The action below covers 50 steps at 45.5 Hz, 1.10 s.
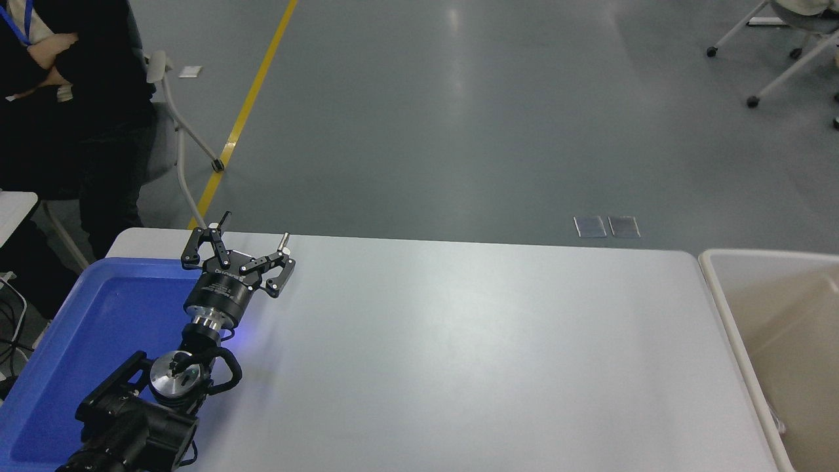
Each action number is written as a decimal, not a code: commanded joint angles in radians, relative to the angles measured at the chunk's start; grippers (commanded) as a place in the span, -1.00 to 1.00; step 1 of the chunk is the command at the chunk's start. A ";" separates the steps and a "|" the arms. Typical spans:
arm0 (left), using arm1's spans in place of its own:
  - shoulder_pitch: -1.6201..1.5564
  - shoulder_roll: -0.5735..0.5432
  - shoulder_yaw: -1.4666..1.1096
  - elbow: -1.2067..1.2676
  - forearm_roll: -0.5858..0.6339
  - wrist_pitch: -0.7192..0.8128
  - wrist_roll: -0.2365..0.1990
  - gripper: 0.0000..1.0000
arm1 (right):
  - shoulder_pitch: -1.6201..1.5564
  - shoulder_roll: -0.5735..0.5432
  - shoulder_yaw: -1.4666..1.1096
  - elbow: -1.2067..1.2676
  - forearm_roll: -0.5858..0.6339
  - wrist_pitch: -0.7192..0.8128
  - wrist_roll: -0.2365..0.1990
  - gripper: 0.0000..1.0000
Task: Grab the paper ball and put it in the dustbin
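Observation:
The paper ball is not in view. The dustbin point(721, 295), beige with a pale thick rim and a tan inside, stands at the table's right edge. My left gripper point(254, 227) is open and empty, parked at the lower left beside the far right corner of the blue tray point(72, 354). My right arm and gripper are out of view.
A white table point(472, 341) fills the foreground. A person in dark clothes sits at the far left with arms folded point(59, 98). A chair frame point(187, 151) stands beside them. Wheeled chair legs point(760, 65) show at the top right.

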 commanded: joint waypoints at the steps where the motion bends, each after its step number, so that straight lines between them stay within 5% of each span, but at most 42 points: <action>1: 0.000 0.001 0.000 0.000 0.000 0.000 0.000 0.98 | -0.366 0.099 0.325 -0.185 0.001 -0.085 0.007 -1.00; 25: 0.000 -0.001 0.000 0.000 0.000 0.001 0.000 0.98 | -0.667 0.305 0.546 -0.185 0.113 -0.260 0.005 -1.00; 40: 0.000 0.001 0.000 0.000 0.000 0.000 0.000 0.98 | -0.674 0.315 0.546 -0.185 0.178 -0.308 -0.001 -1.00; 41: 0.000 0.001 0.000 0.000 0.000 0.000 0.000 0.98 | -0.674 0.315 0.548 -0.185 0.179 -0.311 0.001 -0.74; 43: 0.000 0.001 0.000 0.000 0.000 0.000 0.000 0.98 | -0.674 0.314 0.554 -0.185 0.195 -0.317 0.001 0.31; 45: 0.000 -0.001 0.000 0.000 0.000 0.000 0.000 0.98 | -0.674 0.309 0.565 -0.185 0.219 -0.318 0.001 0.99; 50: 0.000 -0.001 0.000 0.000 0.000 0.000 0.000 0.98 | -0.674 0.305 0.566 -0.185 0.225 -0.314 0.001 1.00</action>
